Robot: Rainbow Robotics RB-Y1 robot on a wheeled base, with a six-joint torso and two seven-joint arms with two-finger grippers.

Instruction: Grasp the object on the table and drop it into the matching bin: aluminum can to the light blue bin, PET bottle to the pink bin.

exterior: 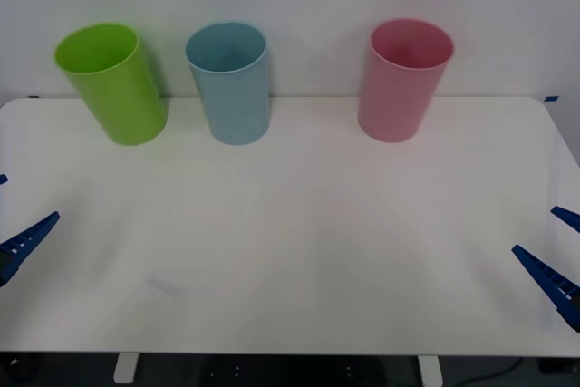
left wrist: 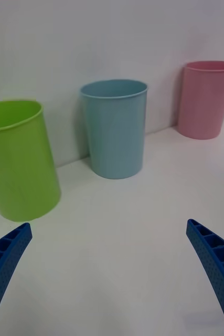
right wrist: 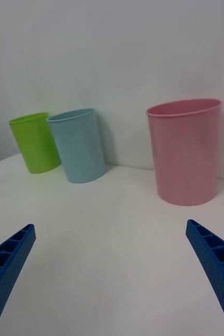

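While both grippers wait open and empty, no can lies on the table [exterior: 299, 251].
Left gripper [left wrist: 109, 273] and right gripper [right wrist: 109, 273] parked at the edges — light blue bin [exterior: 228, 82] upright, contents unseen.

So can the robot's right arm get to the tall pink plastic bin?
Probably yes. The right gripper waits at the table's right edge, jaws open, with bare white tabletop between it and the tall pink plastic bin.

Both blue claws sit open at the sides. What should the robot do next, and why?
Probably wait. The left claw and right claw hang open at the table's near corners, the light blue bin and pink bin stand at the far edge, and between them I make out just a faint smudge, nothing clearly graspable.
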